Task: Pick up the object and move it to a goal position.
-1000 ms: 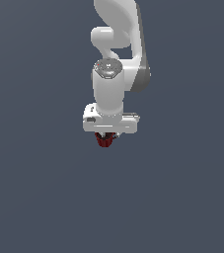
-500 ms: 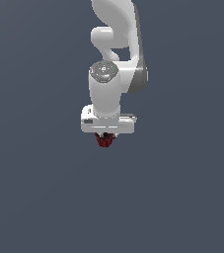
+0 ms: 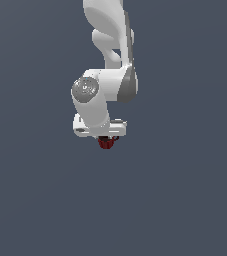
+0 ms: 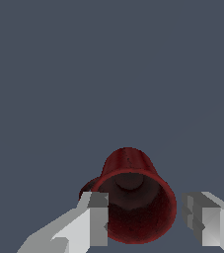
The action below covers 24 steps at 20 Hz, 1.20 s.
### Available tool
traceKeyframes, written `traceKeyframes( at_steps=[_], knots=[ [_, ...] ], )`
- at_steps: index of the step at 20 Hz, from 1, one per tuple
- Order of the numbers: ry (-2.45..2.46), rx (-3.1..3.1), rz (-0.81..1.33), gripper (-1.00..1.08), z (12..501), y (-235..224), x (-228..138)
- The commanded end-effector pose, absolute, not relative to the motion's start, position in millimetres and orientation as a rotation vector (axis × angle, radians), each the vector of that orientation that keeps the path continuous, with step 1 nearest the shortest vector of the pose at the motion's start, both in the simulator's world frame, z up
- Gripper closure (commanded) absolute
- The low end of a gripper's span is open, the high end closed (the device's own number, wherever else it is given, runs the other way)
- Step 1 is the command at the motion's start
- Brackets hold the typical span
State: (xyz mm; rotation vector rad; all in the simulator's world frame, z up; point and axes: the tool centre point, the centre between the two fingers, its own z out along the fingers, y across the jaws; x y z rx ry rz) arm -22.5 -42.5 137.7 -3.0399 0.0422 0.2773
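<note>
The object is a small dark red mug (image 4: 133, 197) with a dark interior, seen from above in the wrist view. Its handle (image 4: 86, 188) pokes out beside one finger. My gripper (image 4: 145, 217) is open and straddles the mug. One finger (image 4: 96, 220) overlaps the rim on the handle side. The other finger (image 4: 197, 220) stands a little apart from the mug wall. In the exterior view the mug (image 3: 105, 143) shows just under the white hand, with my gripper (image 3: 105, 139) mostly hidden behind the hand body.
A plain dark grey surface (image 3: 185, 200) fills both views. The white arm (image 3: 110, 50) rises above the hand toward the top of the exterior view.
The hand has come down a little over the mug and the arm's upper links have shifted. The mug has stayed where it was.
</note>
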Motion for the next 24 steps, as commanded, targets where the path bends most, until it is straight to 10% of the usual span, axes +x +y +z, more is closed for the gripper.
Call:
traceKeyframes(
  at_steps=[1, 24],
  knots=[
    [0.031, -2.996, 0.355, -0.2, 129.3, -52.5, -30.1],
    [-0.032, -2.739, 0.618, -0.2, 100.5, -86.3, -66.1]
  ],
)
